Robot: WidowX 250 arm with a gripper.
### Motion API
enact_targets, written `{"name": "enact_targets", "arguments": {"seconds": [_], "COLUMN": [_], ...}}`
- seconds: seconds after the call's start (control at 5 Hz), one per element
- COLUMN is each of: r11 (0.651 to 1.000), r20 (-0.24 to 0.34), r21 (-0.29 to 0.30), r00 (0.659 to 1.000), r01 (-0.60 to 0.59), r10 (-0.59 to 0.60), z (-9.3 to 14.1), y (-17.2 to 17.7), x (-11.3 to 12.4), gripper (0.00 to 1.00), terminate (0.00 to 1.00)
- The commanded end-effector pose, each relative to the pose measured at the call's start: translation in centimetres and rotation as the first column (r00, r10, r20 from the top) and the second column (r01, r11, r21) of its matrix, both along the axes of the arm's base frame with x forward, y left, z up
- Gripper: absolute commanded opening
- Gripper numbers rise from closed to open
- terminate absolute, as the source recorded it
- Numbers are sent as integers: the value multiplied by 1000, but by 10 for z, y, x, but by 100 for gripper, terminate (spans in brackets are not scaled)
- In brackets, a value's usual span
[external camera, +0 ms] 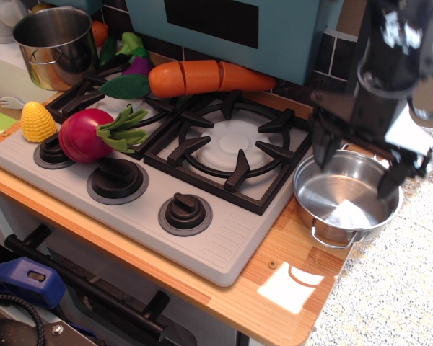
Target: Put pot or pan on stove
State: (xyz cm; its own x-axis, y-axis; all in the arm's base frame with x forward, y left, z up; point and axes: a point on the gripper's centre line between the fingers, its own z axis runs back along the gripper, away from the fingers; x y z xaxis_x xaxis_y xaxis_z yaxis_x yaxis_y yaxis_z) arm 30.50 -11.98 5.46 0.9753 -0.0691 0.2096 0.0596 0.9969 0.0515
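The shallow shiny steel pan [343, 205] with wire loop handles sits on the wooden counter just right of the stove [224, 238]. The stove is a grey toy cooktop with black burner grates and round black knobs along its front. My black gripper [357, 173] hangs directly over the pan, open. Its left finger [322, 155] reaches down near the pan's left rim and its right finger is near the far right rim. The fingers hold nothing. The right burner grate [234, 148] is bare.
On the left burner lie a red radish [86, 135] and a large orange carrot [202, 78]; a yellow corn lies at the stove's front left corner. A taller steel pot [54, 45] stands at the back left. A teal toy hood hangs behind the stove. The counter's edge is just right of the pan.
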Motion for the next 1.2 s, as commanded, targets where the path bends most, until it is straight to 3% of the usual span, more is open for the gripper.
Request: {"name": "enact_targets", "arguments": {"seconds": [0.0, 0.4, 0.6, 1.0], "r11": [999, 997, 998, 1000], "r20": [73, 106, 85, 50], "r21": [-27, -51, -23, 8], "r00": [997, 993, 995, 998], "r01": [24, 51, 53, 23], "r10": [-21, -45, -51, -23], "z": [-17, -43, -44, -31], "y": [-13, -11, -14, -32], "x": [5, 22, 38, 40], "gripper": [100, 100, 0, 0], "terminate": [0, 0, 0, 0]}}
